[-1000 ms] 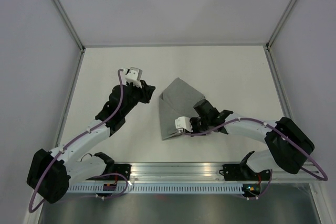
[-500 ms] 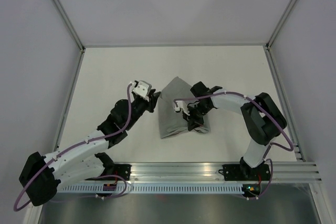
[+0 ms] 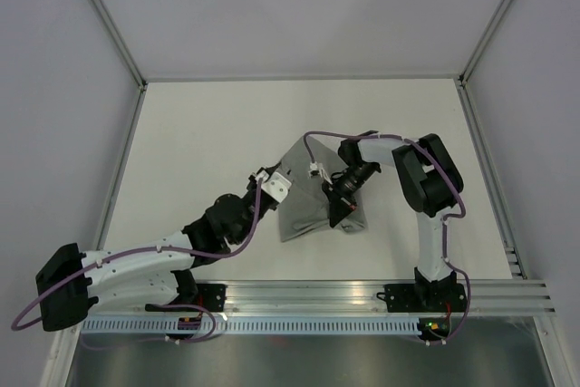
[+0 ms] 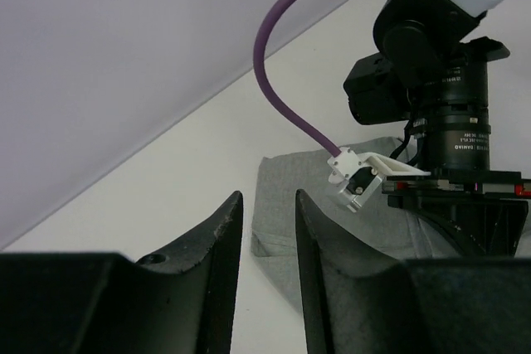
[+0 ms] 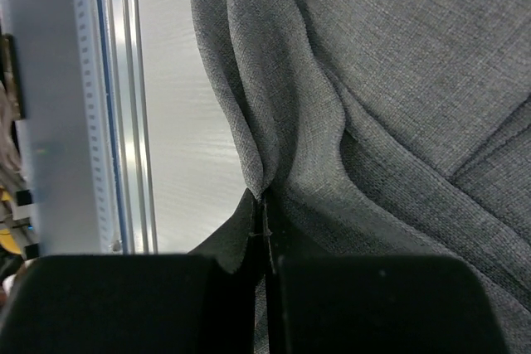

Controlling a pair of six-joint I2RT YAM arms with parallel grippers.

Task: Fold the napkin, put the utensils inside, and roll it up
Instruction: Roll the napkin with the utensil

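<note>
Top view looks down from above, behind both arms. Each wrist view peers along its jaws, the right much nearer; all three share the napkin (image 3: 304, 210) (image 4: 307, 173) (image 5: 398, 80).

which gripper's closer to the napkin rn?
Right. The right gripper is shut on a raised fold of the napkin, in contact. The left gripper sits by its left edge, fingers slightly apart with nothing between them, cloth well below the tips.

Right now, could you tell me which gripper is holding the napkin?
The right gripper, shut on a fold of the napkin; the left gripper is open and empty.
</note>
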